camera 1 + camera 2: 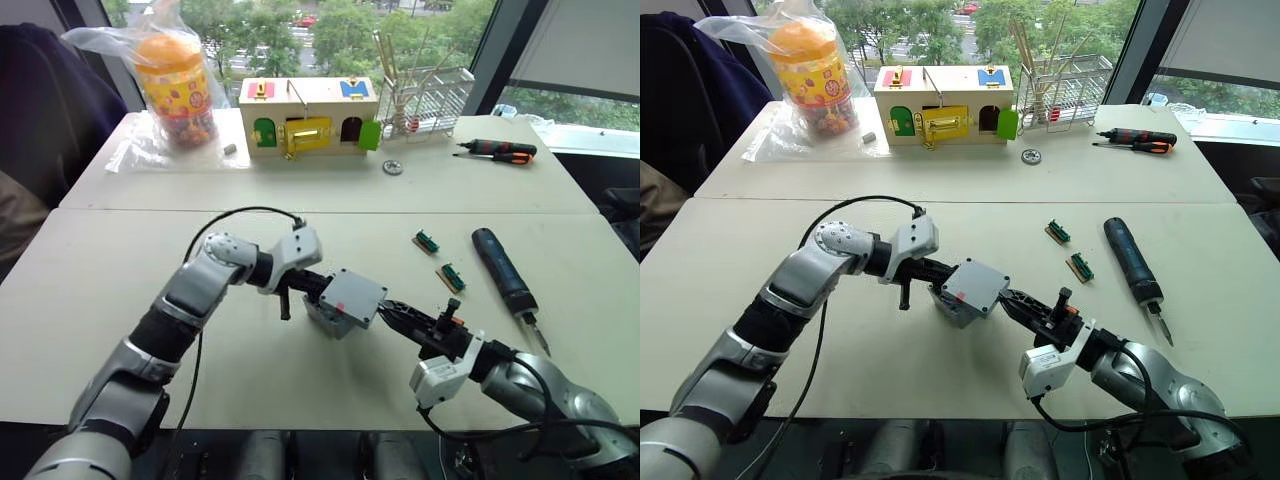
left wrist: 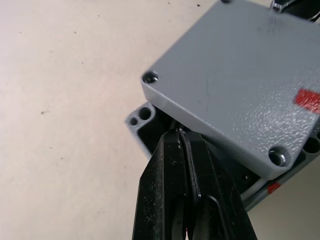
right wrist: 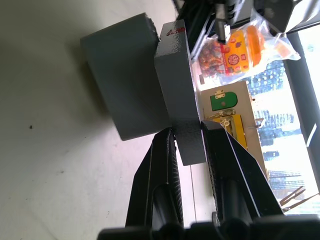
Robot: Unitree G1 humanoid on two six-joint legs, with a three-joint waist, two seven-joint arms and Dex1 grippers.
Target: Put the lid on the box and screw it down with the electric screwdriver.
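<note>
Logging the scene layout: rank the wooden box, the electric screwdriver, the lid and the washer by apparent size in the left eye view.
1. wooden box
2. electric screwdriver, long but thin
3. lid, nearer the camera, so its rank against the screwdriver is unsure
4. washer

The box [image 1: 322, 318] sits near the front middle of the tabletop [image 1: 100, 290], with the lid [image 1: 352, 297] resting askew on top of it. The left gripper [image 1: 312, 284] meets the box from the left, its fingers shut with nothing between them; the right gripper [image 1: 392, 315] clamps the lid's edge from the right. The electric screwdriver [image 1: 504, 273] lies well to the right. Behind, at the far edge, stands a wooden box [image 1: 308, 113], with a jar [image 1: 177, 90] to its left.
</note>
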